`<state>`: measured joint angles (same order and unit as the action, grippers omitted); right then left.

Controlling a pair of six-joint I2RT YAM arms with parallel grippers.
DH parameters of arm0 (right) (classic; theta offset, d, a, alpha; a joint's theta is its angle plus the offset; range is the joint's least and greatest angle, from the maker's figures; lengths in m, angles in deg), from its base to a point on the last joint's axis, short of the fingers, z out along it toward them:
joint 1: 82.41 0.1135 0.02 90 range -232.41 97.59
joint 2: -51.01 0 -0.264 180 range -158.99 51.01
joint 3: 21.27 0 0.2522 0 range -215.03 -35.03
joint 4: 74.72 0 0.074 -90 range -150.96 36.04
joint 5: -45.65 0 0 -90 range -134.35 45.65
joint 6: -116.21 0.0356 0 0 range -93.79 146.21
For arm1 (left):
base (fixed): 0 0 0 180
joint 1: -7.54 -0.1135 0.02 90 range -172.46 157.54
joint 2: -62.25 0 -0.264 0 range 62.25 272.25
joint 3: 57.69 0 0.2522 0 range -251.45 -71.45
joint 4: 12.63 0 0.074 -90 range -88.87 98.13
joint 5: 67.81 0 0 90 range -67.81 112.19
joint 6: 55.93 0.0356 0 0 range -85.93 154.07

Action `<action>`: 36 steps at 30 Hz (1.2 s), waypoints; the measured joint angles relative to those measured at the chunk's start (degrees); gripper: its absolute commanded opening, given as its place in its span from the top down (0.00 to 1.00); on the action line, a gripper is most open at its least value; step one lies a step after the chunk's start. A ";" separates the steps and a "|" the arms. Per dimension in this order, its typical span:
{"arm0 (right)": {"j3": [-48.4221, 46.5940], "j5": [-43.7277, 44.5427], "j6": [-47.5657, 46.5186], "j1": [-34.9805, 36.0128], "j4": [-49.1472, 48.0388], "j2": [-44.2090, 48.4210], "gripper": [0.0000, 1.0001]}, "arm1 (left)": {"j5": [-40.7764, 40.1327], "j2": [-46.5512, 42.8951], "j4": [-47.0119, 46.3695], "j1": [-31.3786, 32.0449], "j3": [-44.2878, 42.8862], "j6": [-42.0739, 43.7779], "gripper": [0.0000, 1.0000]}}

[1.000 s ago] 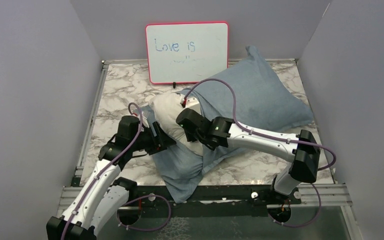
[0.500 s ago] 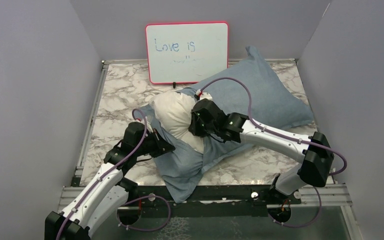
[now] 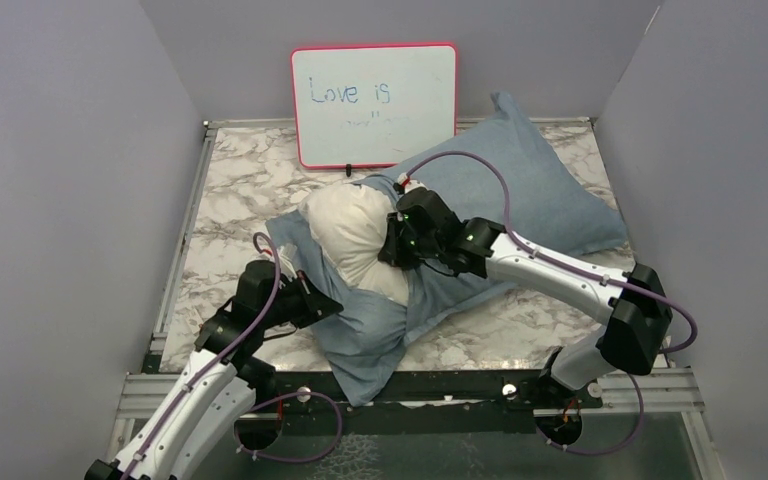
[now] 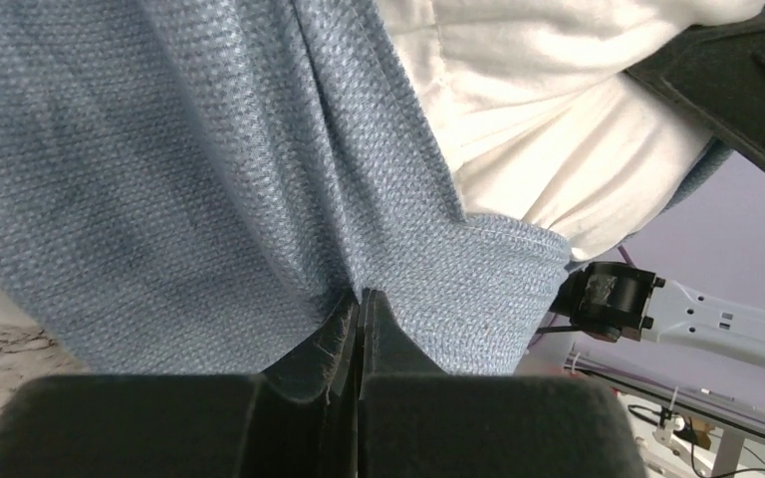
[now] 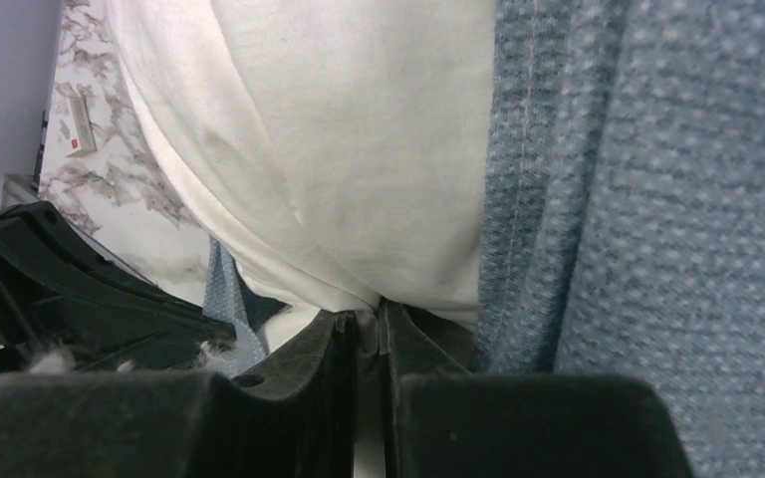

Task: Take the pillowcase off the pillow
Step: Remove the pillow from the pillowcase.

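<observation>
The dusty blue-grey pillowcase (image 3: 525, 190) lies diagonally across the marble table, its open mouth toward the near left. The white pillow (image 3: 352, 232) bulges out of that mouth. My left gripper (image 3: 330, 306) is shut on the pillowcase's hem at the near-left side; the wrist view shows blue cloth (image 4: 179, 149) pinched at the fingertips (image 4: 361, 299), with the pillow (image 4: 548, 129) above. My right gripper (image 3: 392, 250) is shut on a fold of the pillow (image 5: 349, 149) at its right side, white fabric caught between the jaws (image 5: 364, 321), beside the pillowcase (image 5: 647, 199).
A red-framed whiteboard (image 3: 373, 104) reading "Love is" leans against the back wall. Grey walls enclose the marble table (image 3: 230, 185) on the left, right and rear. A metal rail (image 3: 440, 385) runs along the near edge by the arm bases.
The left gripper closed on the pillowcase hem and drew back toward the near left. The right gripper stayed at the pillow's right side and closed on white fabric. More pillow shows.
</observation>
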<state>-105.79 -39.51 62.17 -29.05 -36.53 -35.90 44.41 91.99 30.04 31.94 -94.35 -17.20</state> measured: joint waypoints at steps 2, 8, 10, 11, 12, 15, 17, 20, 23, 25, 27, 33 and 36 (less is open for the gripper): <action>0.00 -1.16 -0.37 -0.24 -0.09 0.00 0.99 | -0.42 -0.28 1.22 0.00 -0.22 0.02 1.00; 0.61 -6.73 -1.79 -1.25 -1.49 0.04 0.99 | -0.85 0.76 2.19 0.00 -2.47 -1.49 0.69; 1.77 -8.13 -1.77 -1.38 -3.10 0.20 0.99 | -0.72 1.29 1.84 0.13 -3.85 -2.62 0.51; 2.38 -8.70 -1.75 -1.55 -3.87 0.35 0.99 | -0.68 1.57 1.14 0.24 -4.52 -3.41 0.45; 2.91 -9.22 -1.70 -1.70 -4.37 0.48 0.99 | -0.59 2.03 0.35 0.31 -5.20 -4.02 0.41; 3.93 -10.16 -1.66 -1.81 -5.55 0.92 0.99 | -0.52 4.11 -2.29 0.37 -7.08 -5.99 0.35; 4.26 -10.45 -1.64 -1.81 -5.97 1.16 0.99 | -0.48 5.64 -3.54 0.37 -7.89 -6.60 0.35; 4.33 -10.54 -1.60 -1.81 -6.12 1.22 0.99 | -0.11 8.94 -4.87 0.37 -8.57 -6.75 0.35; 4.33 -10.54 -1.55 -1.81 -6.10 1.33 0.99 | 0.28 12.46 -4.90 0.37 -8.59 -5.99 0.37; 4.33 -10.51 -1.53 -1.81 -6.05 1.60 0.99 | 0.20 15.67 -3.74 0.37 -8.61 -4.55 0.40; 4.33 -10.51 -1.53 -1.73 -5.86 1.92 0.99 | 0.04 17.31 -2.82 0.37 -8.61 -3.45 0.52; 4.33 -9.73 -1.53 -1.66 -5.33 2.56 0.99 | 0.24 18.69 -2.49 0.48 -10.21 0.00 1.00; 4.31 -7.69 -1.36 -1.46 -5.20 2.71 0.99 | 0.57 18.62 -2.27 0.48 -10.36 1.44 1.00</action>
<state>-101.48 -47.21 60.82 -30.51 -41.73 -33.19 44.98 110.61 27.76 32.43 -104.71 -15.75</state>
